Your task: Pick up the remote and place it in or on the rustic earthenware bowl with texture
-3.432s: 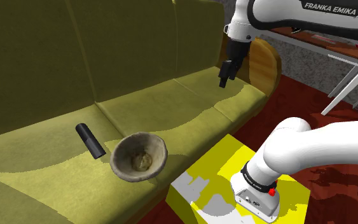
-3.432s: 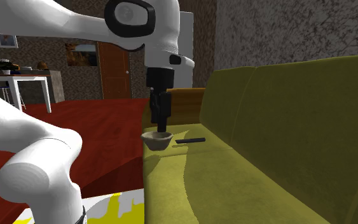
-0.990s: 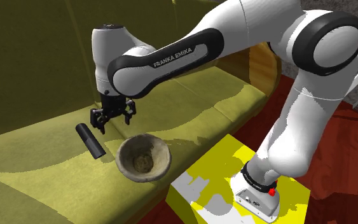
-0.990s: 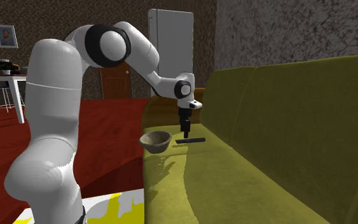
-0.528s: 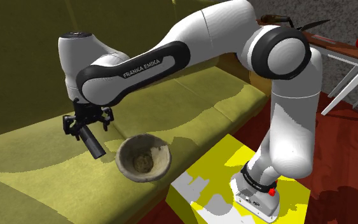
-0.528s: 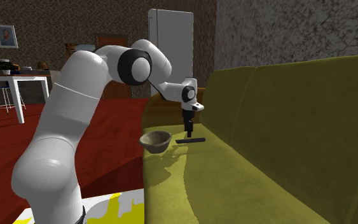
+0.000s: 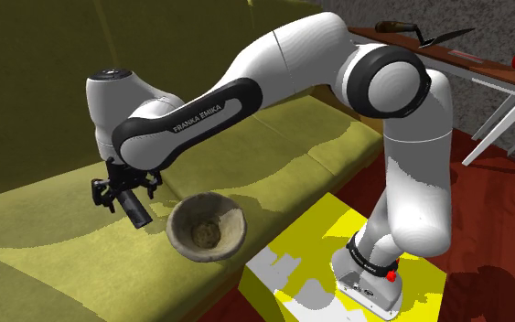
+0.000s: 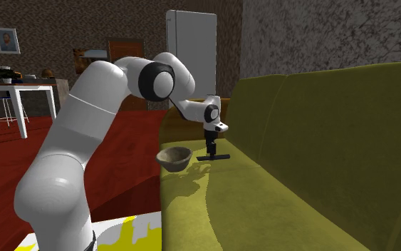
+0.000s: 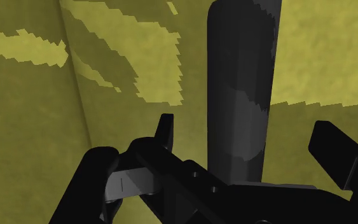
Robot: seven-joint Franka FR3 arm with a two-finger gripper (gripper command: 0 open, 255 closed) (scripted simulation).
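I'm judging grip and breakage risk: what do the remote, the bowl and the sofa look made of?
Remote: smooth matte black, probably plastic; rounded body, no buttons discernible.
Bowl: rough, mottled grey-brown surface with an uneven rim, looks like unglazed earthenware.
Sofa: matte olive upholstery with seamed cushions, likely fabric; no weave can be made out.

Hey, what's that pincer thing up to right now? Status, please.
Pincer open, straddling black remote, not gripping. Remote lying on sofa cushion beside brown bowl. Nothing seen between them.
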